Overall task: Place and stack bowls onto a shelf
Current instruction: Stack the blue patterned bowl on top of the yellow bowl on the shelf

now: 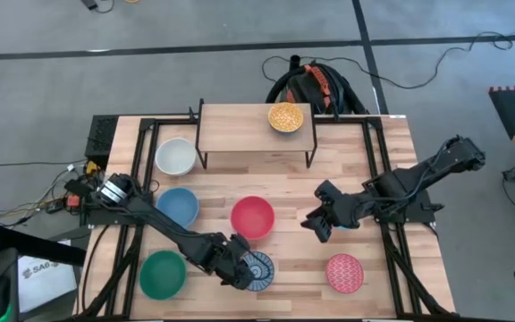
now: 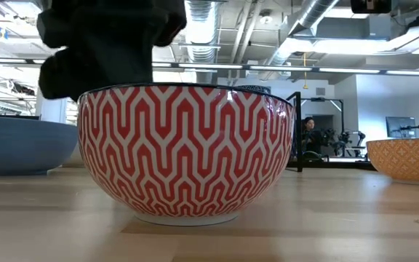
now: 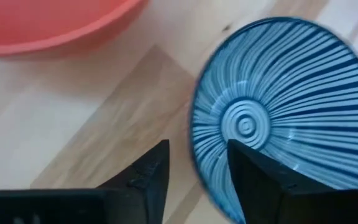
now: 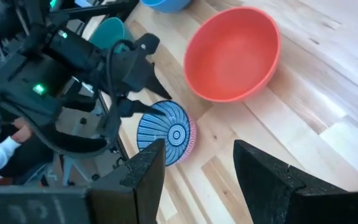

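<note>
The blue-and-white patterned bowl (image 1: 259,271) stands on its foot near the table's near edge; its outside (image 2: 186,149) has a red zigzag. My left gripper (image 3: 194,177) is open at that bowl's left rim (image 3: 194,149), one finger outside (image 3: 148,177) and one over the inside (image 3: 257,180). My right gripper (image 1: 318,224) hangs open right of the red bowl (image 1: 252,217) and holds nothing. The yellow bowl (image 1: 285,117) sits on the shelf (image 1: 240,125). The white (image 1: 176,156), light blue (image 1: 179,206), green (image 1: 162,274) and pink patterned (image 1: 344,273) bowls rest on the table. My left gripper straddles the patterned bowl's left rim (image 3: 196,140), coming slanting down from the table's left. One finger is outside the bowl and one above its inside. I cannot tell whether either finger touches it. The bowl stands flat on the table.
The shelf stands at the table's far edge on thin black legs (image 1: 202,152), with free board left of the yellow bowl. Black frame rails (image 1: 387,206) run along both table sides. Bare wood lies between the red bowl and the shelf.
</note>
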